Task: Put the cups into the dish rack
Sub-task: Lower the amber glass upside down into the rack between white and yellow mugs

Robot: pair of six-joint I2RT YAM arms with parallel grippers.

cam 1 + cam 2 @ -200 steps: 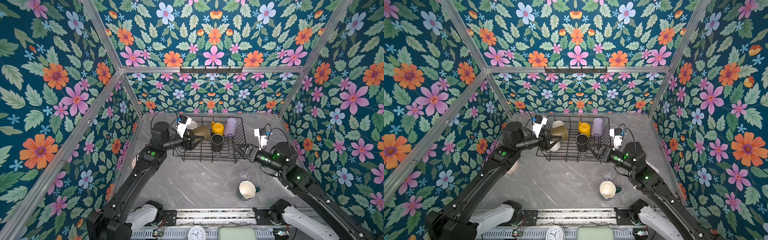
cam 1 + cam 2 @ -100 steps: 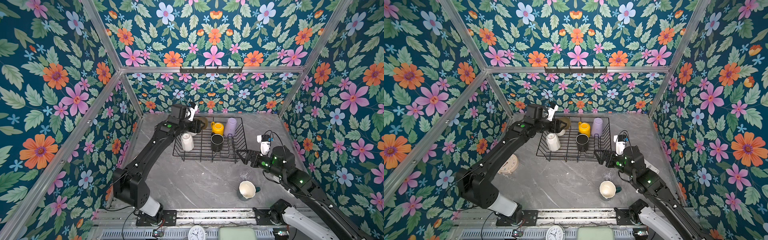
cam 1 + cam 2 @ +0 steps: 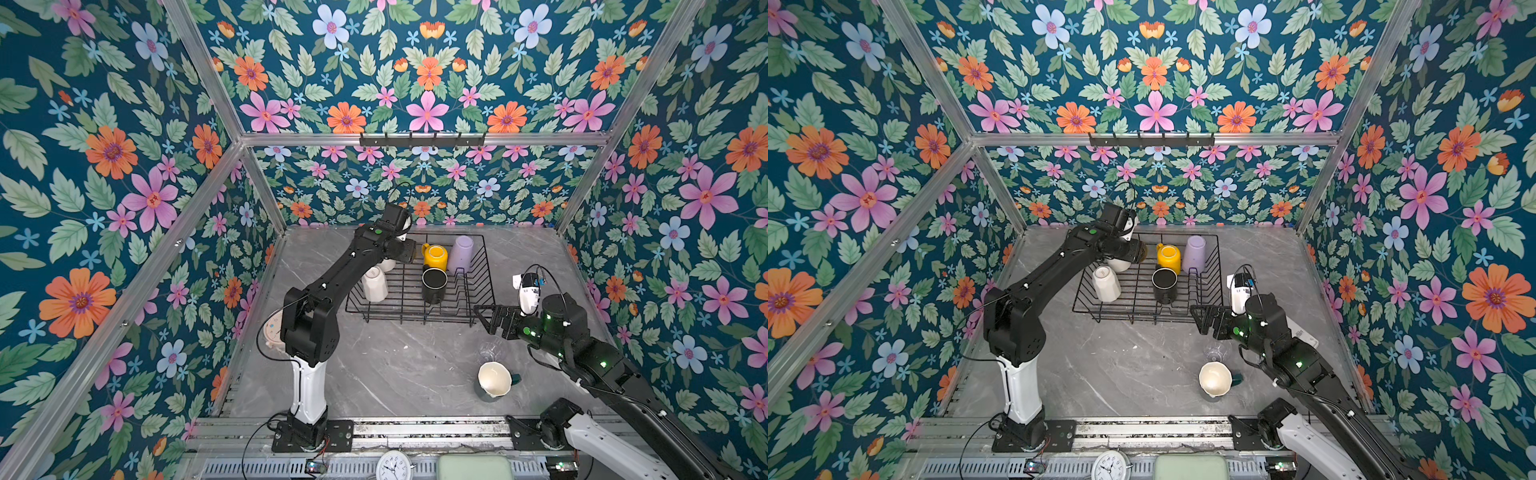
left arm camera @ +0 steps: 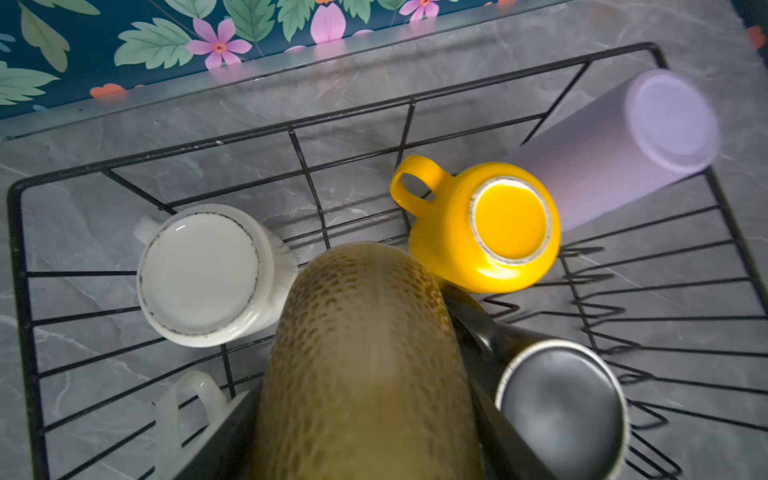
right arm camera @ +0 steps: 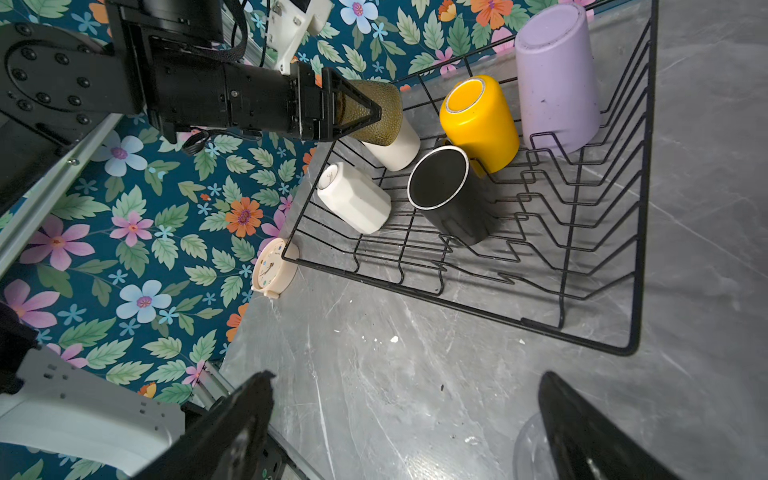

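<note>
Cups fill the dish rack (image 3: 403,301), which sits toward the back of my grey marble tabletop (image 3: 395,374). Floral wallpaper walls (image 3: 124,166) on aluminium framing box it in, and a black hook rail (image 3: 422,139) hangs high on the wall behind the rack. Inside the rack, bases up, I see a yellow mug (image 3: 435,255), a lilac tumbler (image 3: 461,253) in the back right corner, a black mug (image 3: 434,284) in front of the yellow one, a faceted cream mug (image 3: 375,284) at the left side and a white mug (image 4: 199,274) behind it. Off the rack's front right corner sit a clear glass (image 3: 488,351) and, farther out, a teal mug (image 3: 493,379) standing upright. A small round clock (image 5: 272,266) rests against the wall left of the rack. My left gripper (image 5: 372,112) is clenched on the amber glass (image 4: 365,353) over the rack's back left, between the white and yellow mugs. My right gripper (image 5: 405,415) hangs just off the rack's front right corner, jaws spread wide with nothing between them. Since a second ago the left arm (image 3: 332,286) has carried the amber glass from the rack's front left toward its back, uncovering the faceted cream mug. The right gripper has come down a little and turned, and the other cups have not moved.
</note>
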